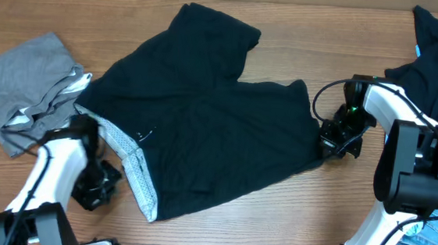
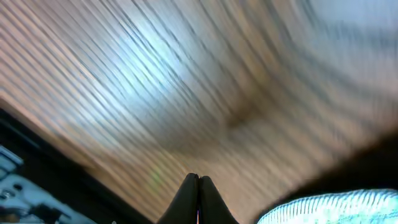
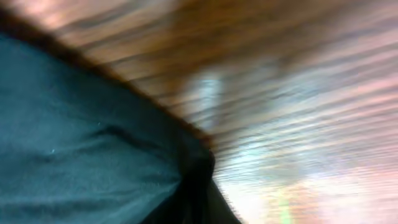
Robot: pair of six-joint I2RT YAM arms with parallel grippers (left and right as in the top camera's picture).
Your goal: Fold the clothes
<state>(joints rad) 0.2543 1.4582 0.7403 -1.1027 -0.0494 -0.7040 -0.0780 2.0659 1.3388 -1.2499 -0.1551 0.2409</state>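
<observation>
Left gripper (image 2: 198, 180), jaws shut and empty over bare bench (image 1: 290, 214), sits just at 9 o'clock of the mesh waistband (image 1: 133, 170). The black shorts (image 1: 204, 113) stretch from there toward 1 o'clock. At their 3 o'clock edge, the right gripper (image 1: 333, 141) has its jaws apparently pinched on a leg hem.

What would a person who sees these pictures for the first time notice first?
The big black shorts spread across the middle of the wooden table, with a pale mesh waistband showing at their near left end. Next, the right gripper at the shorts' right edge, where it seems to pinch the cloth, and a crumpled grey garment at the table's left.
</observation>
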